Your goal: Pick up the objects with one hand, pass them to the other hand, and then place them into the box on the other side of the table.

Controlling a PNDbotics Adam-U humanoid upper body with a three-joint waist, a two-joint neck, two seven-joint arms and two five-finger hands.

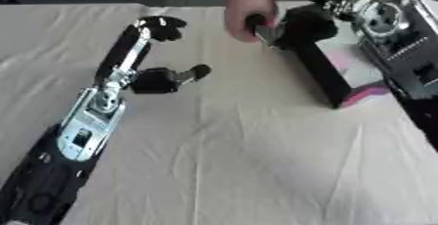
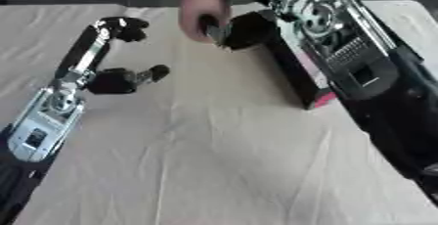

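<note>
Cloth, pale beige and creased, covers the surface [image 1: 256, 170] across most of both views. The robot's left hand [image 1: 145, 53] reaches in from the lower left, its black and silver forearm running diagonally up the cloth. Its fingers [image 1: 163, 26] are bent at the tips near the far edge of the surface, the thumb [image 1: 192, 74] sticks out to the side, and they hold nothing.

The right hand [image 2: 248, 29] comes in from the upper right and sits above the far end of a dark box [image 1: 321, 75] that lies along the right side of the surface, with a pink patch [image 1: 363, 93] showing at its near corner. How far the right hand's fingers are closed cannot be told, since the hand shows mostly as a dark blurred mass.

Near the far edge, the robot's right hand holds a round pink object. The thumb of the robot's right hand touches that object. The two robot hands are well apart.
</note>
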